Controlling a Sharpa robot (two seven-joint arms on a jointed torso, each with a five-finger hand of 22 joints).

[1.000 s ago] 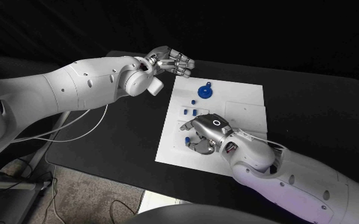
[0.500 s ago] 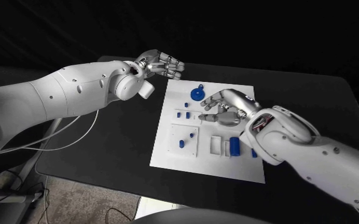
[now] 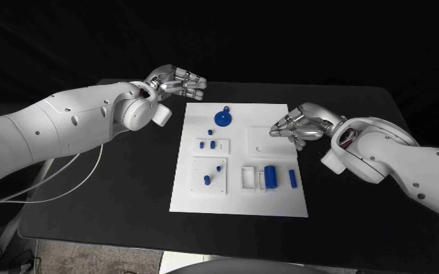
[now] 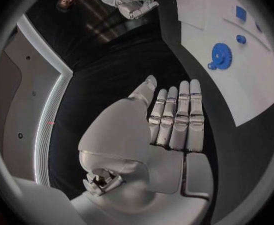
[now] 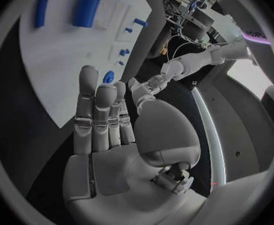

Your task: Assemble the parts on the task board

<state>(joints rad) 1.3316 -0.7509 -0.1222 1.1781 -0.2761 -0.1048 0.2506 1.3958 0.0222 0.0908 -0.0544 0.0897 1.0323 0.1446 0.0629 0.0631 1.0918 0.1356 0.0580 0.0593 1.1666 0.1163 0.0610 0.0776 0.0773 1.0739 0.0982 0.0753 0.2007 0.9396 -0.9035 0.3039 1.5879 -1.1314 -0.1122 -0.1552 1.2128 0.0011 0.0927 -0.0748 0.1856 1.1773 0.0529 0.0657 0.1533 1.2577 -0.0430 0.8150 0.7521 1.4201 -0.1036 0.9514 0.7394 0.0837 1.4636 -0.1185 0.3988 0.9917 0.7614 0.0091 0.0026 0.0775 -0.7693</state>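
- The task board [image 3: 240, 191] is lying flat in the middle of the black table [image 3: 119, 179], between the two arms.
- The left hand [image 3: 176, 82] is hovering beyond the board's far left corner, apart from it; its fingers [image 4: 177, 117] are lying straight and side by side, holding nothing.
- The blue gear [image 3: 223, 118] is sitting on the far part of the board, the part lying nearest the left hand and not touching it.
- The right hand [image 3: 298, 126] is hovering over the board's right edge; its fingers [image 5: 99, 115] are extending almost straight with nothing between them.
- The blue cylinder [image 3: 271, 175] and a slim blue bar [image 3: 293, 179] are lying on the near right part of the board, nearer the robot than the right hand and well clear of it.
- Several small blue pegs [image 3: 209, 143] are standing or lying on the board's left half, between gear and near edge.
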